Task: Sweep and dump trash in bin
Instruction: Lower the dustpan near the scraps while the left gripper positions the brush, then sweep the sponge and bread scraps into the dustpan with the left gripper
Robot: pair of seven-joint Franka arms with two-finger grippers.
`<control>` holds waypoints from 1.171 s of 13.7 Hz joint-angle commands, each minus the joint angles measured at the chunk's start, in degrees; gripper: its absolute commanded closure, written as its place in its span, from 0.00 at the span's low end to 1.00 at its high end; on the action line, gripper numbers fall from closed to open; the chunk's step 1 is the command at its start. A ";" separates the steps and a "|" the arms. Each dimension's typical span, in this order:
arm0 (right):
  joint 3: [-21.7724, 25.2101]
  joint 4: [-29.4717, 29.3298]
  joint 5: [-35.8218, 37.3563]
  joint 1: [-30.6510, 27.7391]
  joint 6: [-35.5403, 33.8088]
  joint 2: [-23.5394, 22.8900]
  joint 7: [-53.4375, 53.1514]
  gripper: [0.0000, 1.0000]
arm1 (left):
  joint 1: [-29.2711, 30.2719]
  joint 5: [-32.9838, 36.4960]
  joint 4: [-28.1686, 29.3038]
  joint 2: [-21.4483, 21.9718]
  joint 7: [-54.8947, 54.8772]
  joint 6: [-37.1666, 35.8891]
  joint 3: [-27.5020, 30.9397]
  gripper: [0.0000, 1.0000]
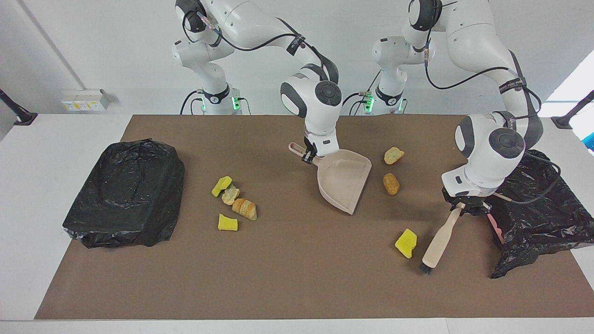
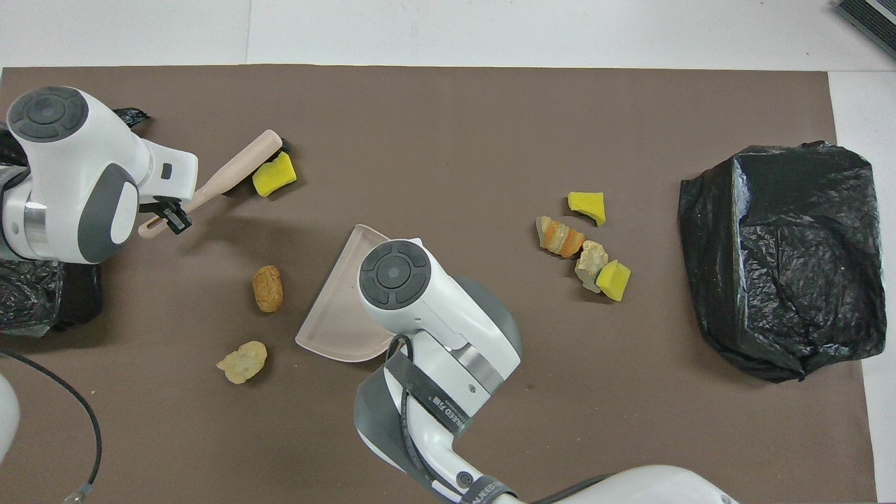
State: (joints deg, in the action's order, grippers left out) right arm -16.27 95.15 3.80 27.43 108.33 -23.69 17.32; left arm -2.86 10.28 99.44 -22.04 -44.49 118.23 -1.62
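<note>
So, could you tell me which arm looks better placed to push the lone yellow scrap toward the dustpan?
Probably the left: its gripper holds the brush, whose bristles sit beside that yellow scrap. The right gripper holds the dustpan.

A brown mat (image 1: 297, 278) covers most of the white desk (image 1: 28, 208). A small socket box (image 1: 83, 99) sits on the wall near the desk's edge.

We see two white arms (image 1: 468, 32) with rounded dark grey joint caps (image 1: 328, 93), black cables strapped by lettered bands (image 2: 427, 395), green base lights (image 1: 235, 100), and small black grippers.
</note>
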 commanded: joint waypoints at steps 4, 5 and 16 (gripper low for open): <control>-0.35 3.19 -0.28 0.43 -0.57 2.77 -1.15 1.00 | -2.49 0.01 10.15 7.18 -5.43 -4.66 0.22 1.00; -0.35 3.46 -0.28 0.25 -0.66 2.77 -0.80 1.00 | -3.90 -0.60 10.77 7.63 -4.56 -6.41 0.22 1.00; -0.43 6.53 0.51 -0.45 -3.39 3.82 3.77 1.00 | -17.35 -11.16 15.34 20.80 21.17 -23.83 0.30 1.00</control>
State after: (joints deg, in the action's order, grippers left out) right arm -16.23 99.29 3.98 28.00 105.81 -21.63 18.84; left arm -17.84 -0.26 112.35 -5.83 -28.79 95.27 -2.34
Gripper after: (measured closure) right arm 0.687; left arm 0.736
